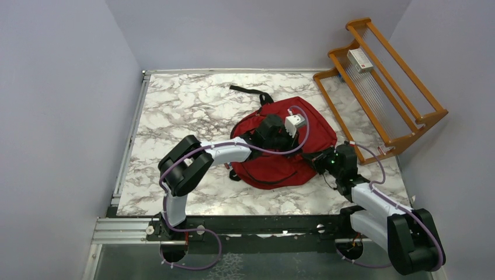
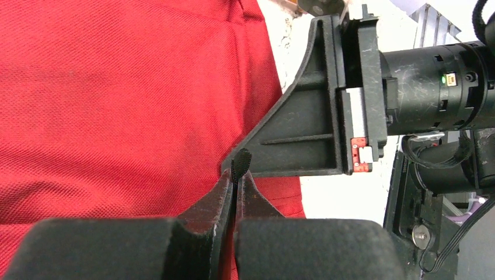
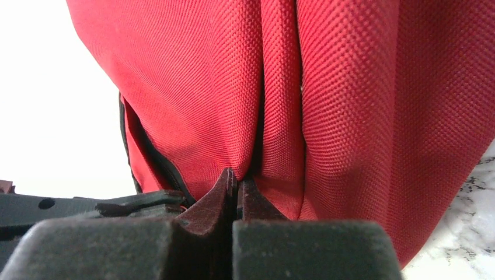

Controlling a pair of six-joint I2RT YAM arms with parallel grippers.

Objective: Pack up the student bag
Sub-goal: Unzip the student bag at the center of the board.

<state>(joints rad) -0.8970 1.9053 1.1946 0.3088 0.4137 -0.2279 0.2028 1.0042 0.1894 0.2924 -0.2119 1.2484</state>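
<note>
The student bag (image 1: 280,157), a red backpack, lies in the middle of the marble table. My left gripper (image 1: 295,146) reaches over it from the left. In the left wrist view this gripper (image 2: 238,172) is shut on a small black woven zip pull (image 2: 241,158) above the red fabric (image 2: 117,99). My right gripper (image 1: 320,160) comes in at the bag's right edge. Its jaws (image 3: 236,178) are shut on a pinched fold of the bag's red cloth (image 3: 350,87), with a black zip line (image 3: 157,166) just left of them. The two grippers are close together; the right one's black finger (image 2: 303,128) shows beside the left's tips.
A wooden rack (image 1: 385,87) leans at the back right corner with a small white box (image 1: 359,60) on it. A black strap (image 1: 248,91) trails behind the bag. Grey walls close in on both sides, and a metal rail (image 1: 131,134) runs along the table's left edge.
</note>
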